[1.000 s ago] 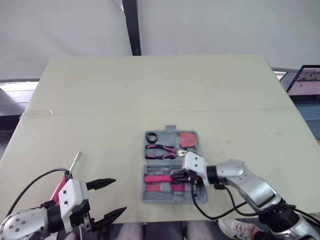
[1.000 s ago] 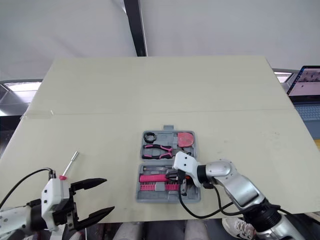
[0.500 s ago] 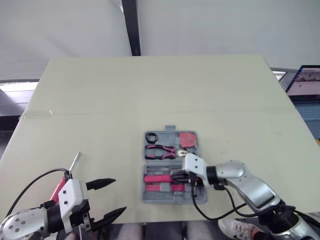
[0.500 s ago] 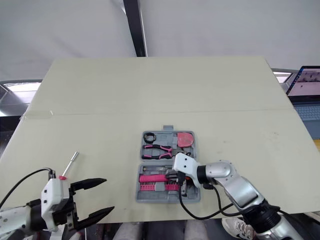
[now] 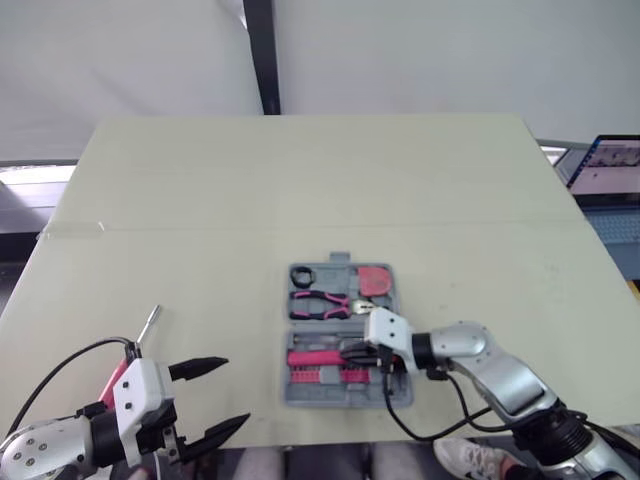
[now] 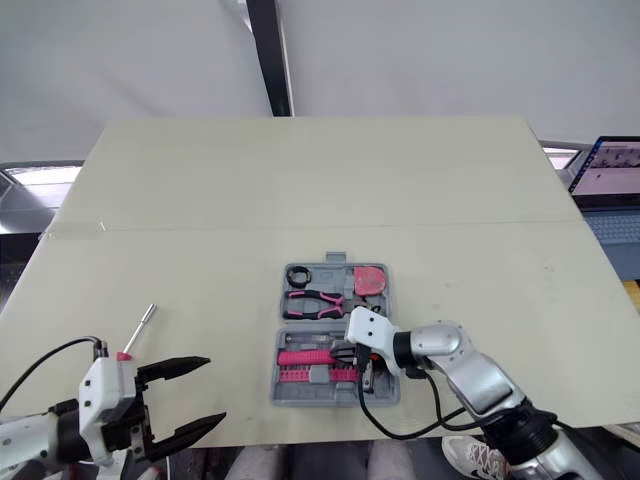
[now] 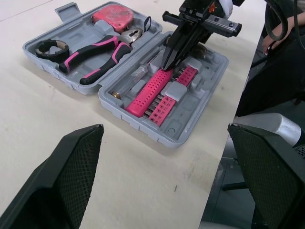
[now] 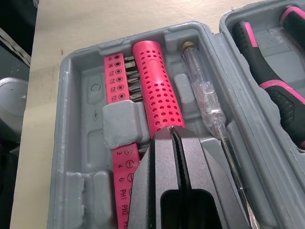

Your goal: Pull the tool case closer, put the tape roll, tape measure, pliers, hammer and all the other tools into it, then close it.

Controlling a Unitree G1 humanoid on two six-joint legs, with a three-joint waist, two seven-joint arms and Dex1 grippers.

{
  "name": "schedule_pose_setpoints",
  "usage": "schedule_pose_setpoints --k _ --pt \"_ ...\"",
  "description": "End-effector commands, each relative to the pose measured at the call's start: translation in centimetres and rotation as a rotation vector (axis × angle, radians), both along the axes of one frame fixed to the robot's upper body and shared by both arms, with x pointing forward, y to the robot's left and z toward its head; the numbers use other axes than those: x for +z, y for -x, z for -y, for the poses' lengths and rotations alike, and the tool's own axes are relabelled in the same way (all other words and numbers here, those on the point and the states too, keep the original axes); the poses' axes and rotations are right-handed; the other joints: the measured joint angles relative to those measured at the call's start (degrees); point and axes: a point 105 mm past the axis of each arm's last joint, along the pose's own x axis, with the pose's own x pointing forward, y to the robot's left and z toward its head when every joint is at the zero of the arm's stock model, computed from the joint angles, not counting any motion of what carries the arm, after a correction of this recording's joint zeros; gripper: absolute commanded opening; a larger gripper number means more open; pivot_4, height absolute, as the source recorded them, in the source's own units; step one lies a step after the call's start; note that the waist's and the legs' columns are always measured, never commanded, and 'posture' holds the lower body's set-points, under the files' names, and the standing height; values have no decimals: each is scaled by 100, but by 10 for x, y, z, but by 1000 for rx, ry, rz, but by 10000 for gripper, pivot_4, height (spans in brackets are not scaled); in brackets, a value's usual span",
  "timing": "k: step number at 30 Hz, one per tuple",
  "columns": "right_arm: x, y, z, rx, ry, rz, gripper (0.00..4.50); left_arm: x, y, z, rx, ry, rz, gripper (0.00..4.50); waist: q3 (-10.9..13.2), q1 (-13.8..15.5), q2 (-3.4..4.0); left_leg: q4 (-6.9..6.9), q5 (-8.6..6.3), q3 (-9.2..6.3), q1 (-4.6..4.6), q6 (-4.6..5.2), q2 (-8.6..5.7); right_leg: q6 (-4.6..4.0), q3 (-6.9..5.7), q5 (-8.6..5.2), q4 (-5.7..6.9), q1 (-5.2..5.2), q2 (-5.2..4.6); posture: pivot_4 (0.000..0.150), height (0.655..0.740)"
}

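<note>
The grey tool case lies open near the table's front edge. In its far half sit a black tape roll, pink-handled pliers and a red tape measure. Its near half holds a pink perforated handle, bit strips and a clear-handled screwdriver. My right gripper is shut with nothing between its fingers, its tips resting over the pink handle. My left gripper hangs open at the front left, apart from the case. A pink-handled tool with a metal shaft lies beside it.
A laptop sits off the table's right side. A strip of clear tape is stuck at the table's left edge. The table's front edge runs just below the case.
</note>
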Motion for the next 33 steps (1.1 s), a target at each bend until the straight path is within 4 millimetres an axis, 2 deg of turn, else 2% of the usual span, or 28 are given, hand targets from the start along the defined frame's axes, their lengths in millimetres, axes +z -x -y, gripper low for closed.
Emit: schedule_pose_setpoints --k 1,3,11,33 --pt "-35 9 12 -30 103 -111 512 5 2 1 -15 -4 14 45000 0 1 1 -9 0 0 24 0 0 -1 -1 -1 -9 25 0 1500 7400" --pt "-39 9 13 -34 109 -124 512 5 2 2 -16 -3 14 45000 -10 2 3 -26 0 0 62 0 2 -3 -7 -2 -45 70 1 1500 7400" --pt "-55 13 19 -40 150 -163 512 6 1 2 -14 -7 16 45000 -58 -4 -1 -29 -1 -1 65 0 7 -3 -7 -2 -48 76 5 1500 7400" --pt "-76 23 28 -36 209 -231 512 6 1 3 -17 -8 17 45000 -159 5 0 -38 -4 -4 77 3 7 -5 -9 -3 -87 96 5 1500 7400"
